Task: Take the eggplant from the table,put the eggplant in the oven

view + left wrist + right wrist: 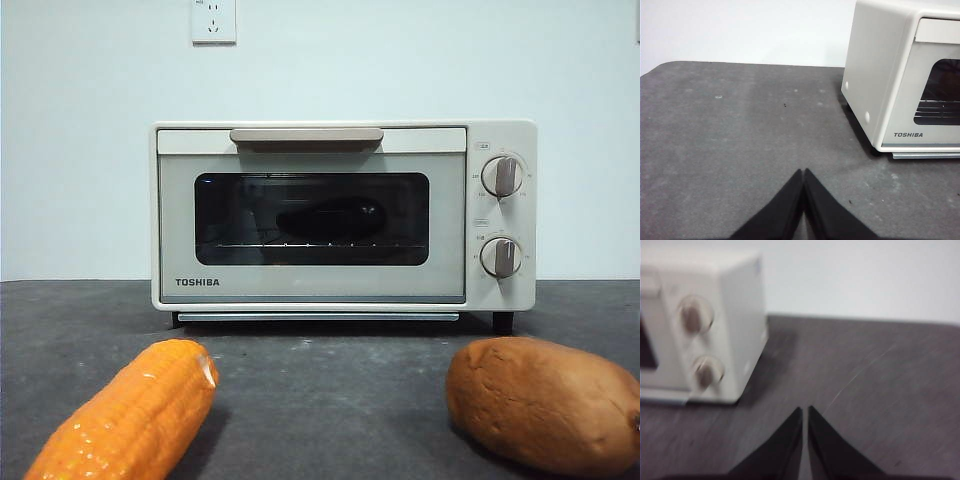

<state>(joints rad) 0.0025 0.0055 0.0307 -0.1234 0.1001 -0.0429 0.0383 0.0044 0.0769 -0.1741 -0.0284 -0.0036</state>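
The oven [343, 215] looks like painted sheet metal, cream with a soft satin finish, and the door window is dark glass that throws back faint reflections. Its bar handle [306, 136] at 12 o'clock on the door is a matt beige, plastic by the look of it, and the two knobs [502, 176] have a brushed, greyish-metal face. A thin wire rack [300, 243] glints behind the glass, with the eggplant [328, 219] on it looking smooth and glossy. The table [330, 390] is matt dark grey, slightly speckled and scuffed. The corn cob [130, 415] is shiny orange, bumpy, plasticky. The potato-like lump [545, 400] is dull brown and rough. The grippers' jaws look matt black.
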